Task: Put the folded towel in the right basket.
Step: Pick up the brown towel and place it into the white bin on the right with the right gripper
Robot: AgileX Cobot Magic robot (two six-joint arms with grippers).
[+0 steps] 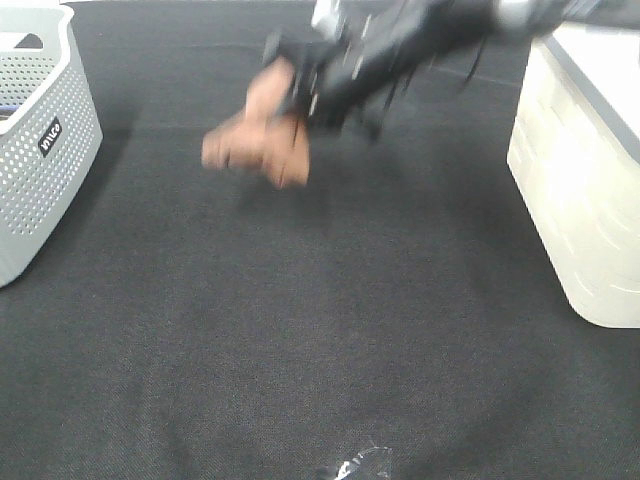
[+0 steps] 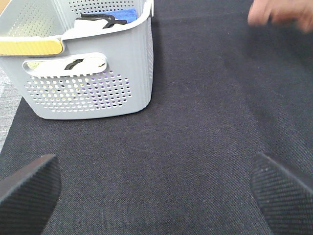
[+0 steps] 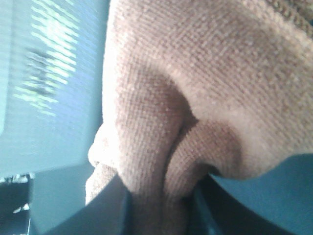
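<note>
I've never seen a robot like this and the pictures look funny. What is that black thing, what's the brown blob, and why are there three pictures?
The black thing is a robot arm, seen from a camera mounted high up. Its right gripper, a claw, holds the brown blob: a folded towel. It looks smeared because of blur. The other two pictures come from small cameras on each arm's wrist. The right wrist one is so close that the towel fills it, pinched between the claw's fingers. The left wrist one shows the other claw, the left gripper, open and empty above the dark cloth-covered table. A grey basket with things inside stands on the left, and a cream basket on the right.
</note>
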